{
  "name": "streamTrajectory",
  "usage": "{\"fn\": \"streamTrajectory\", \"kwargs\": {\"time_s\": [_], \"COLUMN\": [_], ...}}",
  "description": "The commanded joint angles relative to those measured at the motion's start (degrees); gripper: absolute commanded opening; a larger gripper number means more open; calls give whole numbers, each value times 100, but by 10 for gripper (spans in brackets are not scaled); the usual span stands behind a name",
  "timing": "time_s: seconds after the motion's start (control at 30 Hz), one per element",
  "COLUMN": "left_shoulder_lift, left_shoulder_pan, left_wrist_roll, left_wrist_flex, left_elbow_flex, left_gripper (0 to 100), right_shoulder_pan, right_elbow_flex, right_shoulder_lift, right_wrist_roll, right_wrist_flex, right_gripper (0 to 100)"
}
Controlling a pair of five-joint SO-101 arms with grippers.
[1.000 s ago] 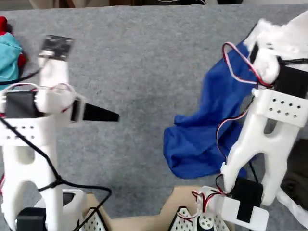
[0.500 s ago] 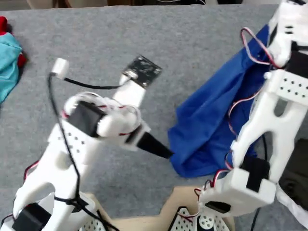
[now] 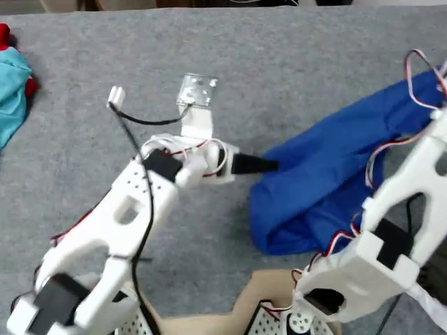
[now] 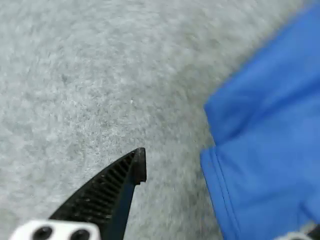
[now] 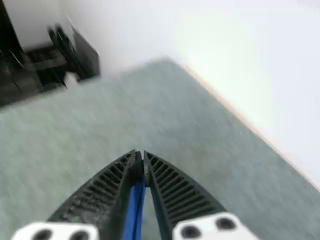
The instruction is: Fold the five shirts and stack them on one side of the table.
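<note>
A blue shirt [image 3: 328,174] lies bunched on the grey table [image 3: 209,56] at the right. One end of it rises toward the right edge of the high view. My right gripper [image 5: 139,157] is shut on a strip of the blue shirt [image 5: 134,205], held well above the table. The right arm [image 3: 391,230] stands over the shirt's near side. My left gripper [image 3: 262,165] is open, and its black finger [image 4: 120,182] hovers just beside the folded edge of the blue shirt [image 4: 265,150], apart from the cloth.
A teal shirt [image 3: 10,87] with a red garment [image 3: 5,33] behind it lies at the table's far left edge. A tan board [image 3: 244,307] sits at the front between the arm bases. White cloth [image 3: 427,306] lies at the front right corner.
The left arm swung from the left side across to the blue shirt's edge. The right arm moved right, drawing the shirt out toward the right edge.
</note>
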Motion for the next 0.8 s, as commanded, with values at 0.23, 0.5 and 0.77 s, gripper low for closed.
{"fn": "streamTrajectory", "kwargs": {"time_s": [0.23, 0.5, 0.77], "left_shoulder_lift": [2475, 4259, 5824], "left_shoulder_pan": [-35, 703, 756], "left_wrist_roll": [360, 334, -123], "left_wrist_flex": [-185, 897, 2110], "left_elbow_flex": [-2330, -4519, -6470], "left_gripper": [551, 550, 552], "right_shoulder_pan": [1007, 1341, 1446], "right_elbow_flex": [-312, -312, -312], "right_shoulder_lift": [-13, -31, -31], "right_wrist_roll": [659, 826, 826], "right_wrist_flex": [1714, 2084, 2092], "right_gripper": [5, 5, 5]}}
